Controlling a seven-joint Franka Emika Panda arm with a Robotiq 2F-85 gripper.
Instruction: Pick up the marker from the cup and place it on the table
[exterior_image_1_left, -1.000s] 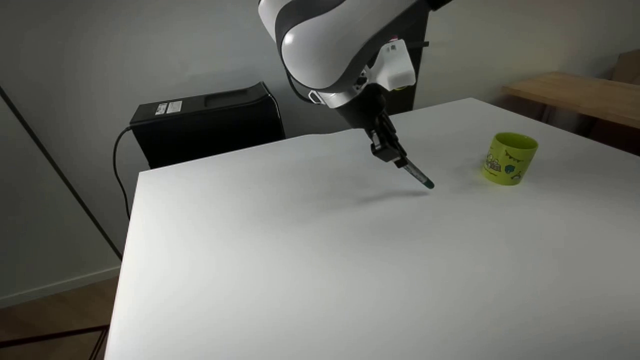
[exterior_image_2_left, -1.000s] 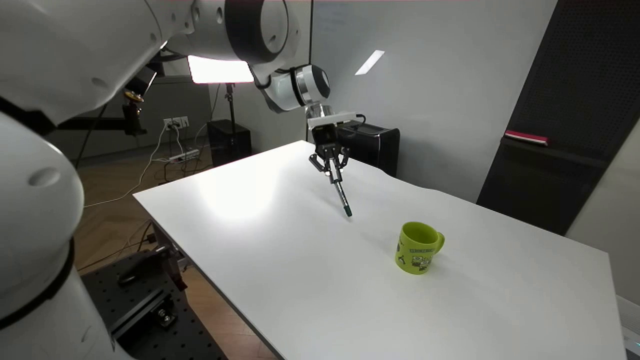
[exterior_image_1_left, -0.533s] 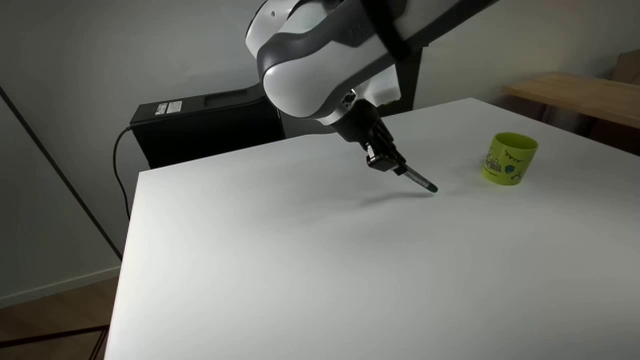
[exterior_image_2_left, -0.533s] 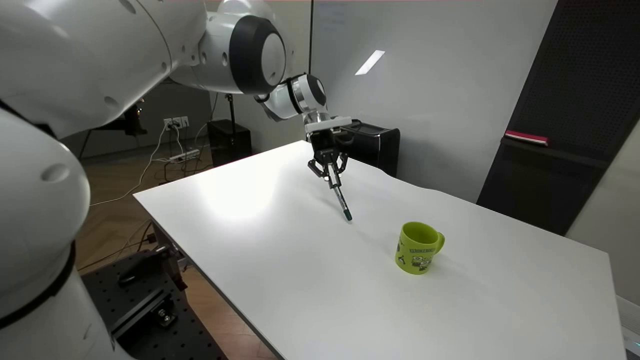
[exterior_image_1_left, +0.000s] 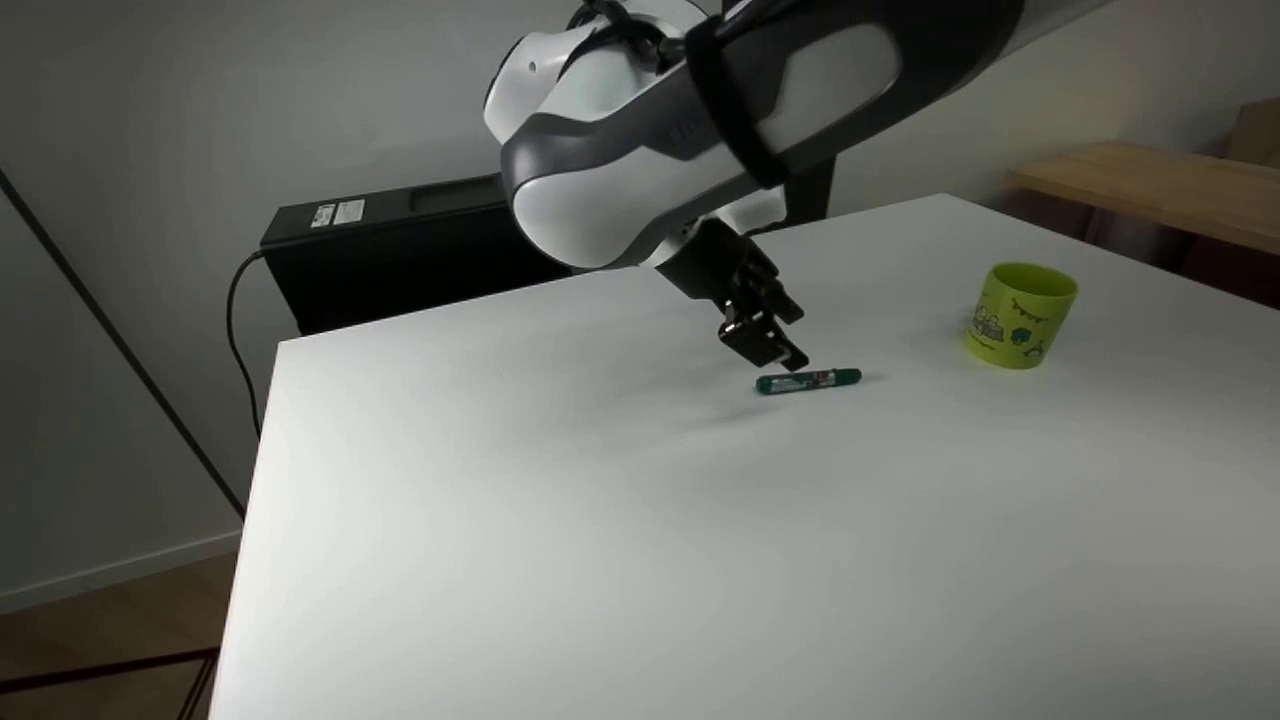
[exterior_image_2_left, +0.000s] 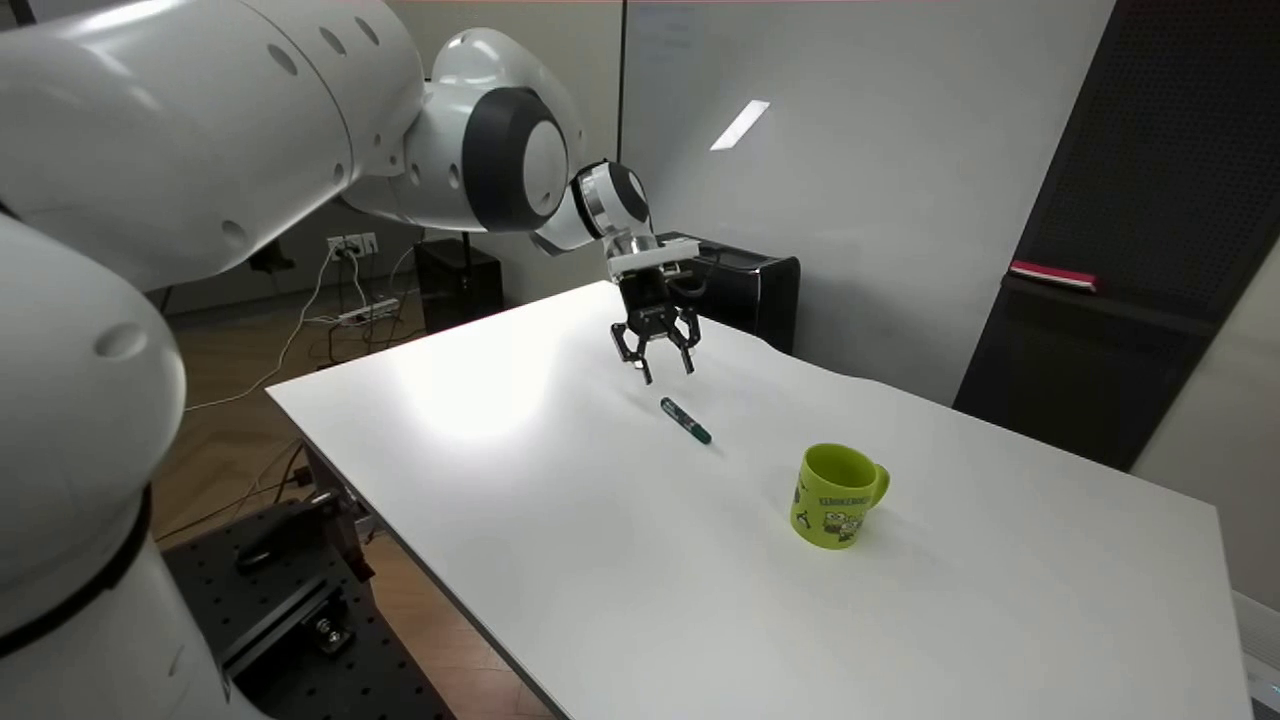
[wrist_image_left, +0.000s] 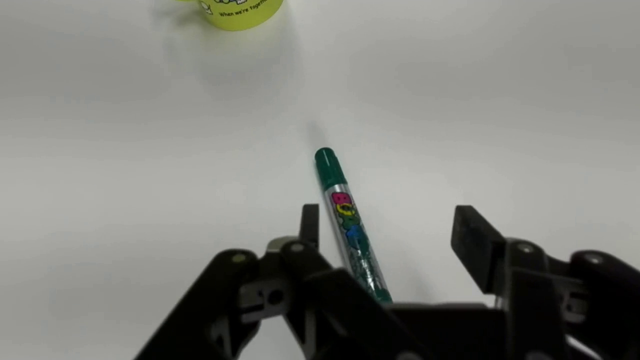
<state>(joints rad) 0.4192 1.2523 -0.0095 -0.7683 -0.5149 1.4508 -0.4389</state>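
The marker (exterior_image_1_left: 810, 381) (exterior_image_2_left: 686, 421) (wrist_image_left: 353, 220), green-capped with a silver, colourfully printed barrel, lies flat on the white table (exterior_image_1_left: 560, 520). My gripper (exterior_image_2_left: 669, 375) (wrist_image_left: 385, 220) stands open just above and behind it, its black fingers spread apart and nothing held. In the wrist view the marker shows between the two fingers, closer to the left one, and its lower end runs down to the gripper's body. The yellow-green cup (exterior_image_1_left: 1015, 325) (exterior_image_2_left: 835, 500) is upright a short way off from the marker's capped end; only its base (wrist_image_left: 240, 17) shows in the wrist view.
Behind the table is a black box-shaped unit (exterior_image_1_left: 410, 260), close to the arm. A wooden tabletop (exterior_image_1_left: 1150, 190) is visible past the cup. The white table's near edge (exterior_image_2_left: 420, 565) runs alongside the robot's base.
The gripper came down, then its fingers spread and released the marker. The marker, held slanting above the table before, now lies on it. The cup has not moved.
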